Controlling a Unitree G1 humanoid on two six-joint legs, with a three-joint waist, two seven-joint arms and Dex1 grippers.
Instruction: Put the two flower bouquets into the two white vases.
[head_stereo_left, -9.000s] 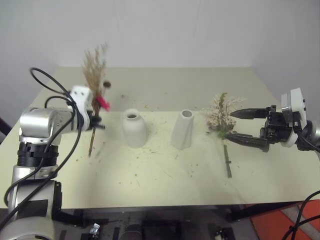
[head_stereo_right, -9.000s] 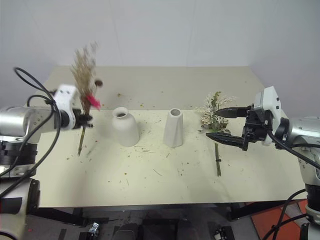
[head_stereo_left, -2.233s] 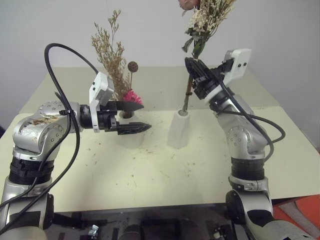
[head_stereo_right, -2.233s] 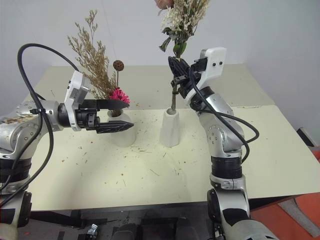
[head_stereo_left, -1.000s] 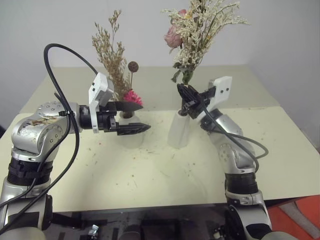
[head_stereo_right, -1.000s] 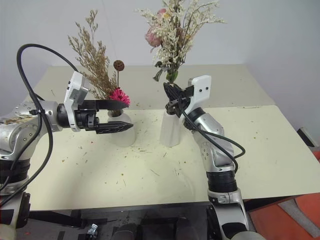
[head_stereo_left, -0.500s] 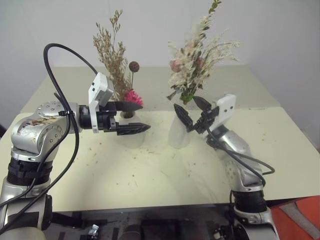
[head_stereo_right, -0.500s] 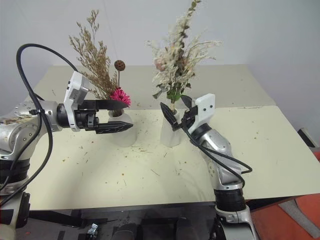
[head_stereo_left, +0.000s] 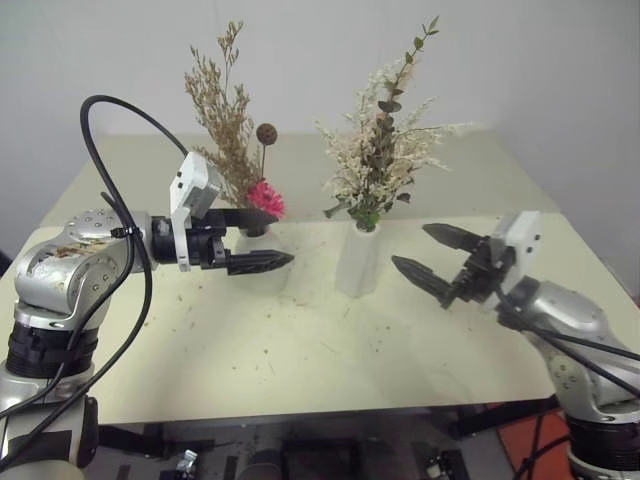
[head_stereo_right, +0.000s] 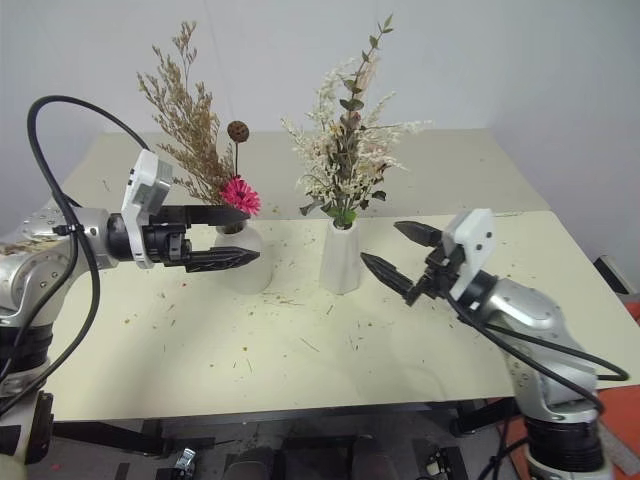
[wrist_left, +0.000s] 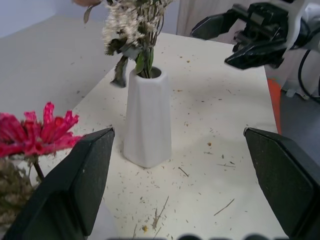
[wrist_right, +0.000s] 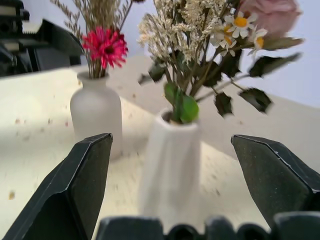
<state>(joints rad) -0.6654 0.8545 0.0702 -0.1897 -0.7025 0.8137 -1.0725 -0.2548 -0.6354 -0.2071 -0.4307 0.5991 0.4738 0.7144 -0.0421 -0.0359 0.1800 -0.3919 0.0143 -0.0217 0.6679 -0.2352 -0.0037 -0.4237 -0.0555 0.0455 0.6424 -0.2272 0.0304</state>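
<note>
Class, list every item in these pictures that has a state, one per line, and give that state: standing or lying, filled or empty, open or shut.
Round-bellied vase: upright, holds the tan bouquet.
Tan bouquet: standing in that vase, released.
Slim vase: upright, holds the cream-white bouquet.
Cream-white bouquet: standing in that vase, released.
Left hand: open, empty, beside the round-bellied vase.
Right hand: open, empty, apart from the slim vase.
Table: littered with dry bits.

Looks like a lab/test room: bare pale table (head_stereo_left: 300, 350), plain white walls (head_stereo_left: 520, 60), no furnishings
</note>
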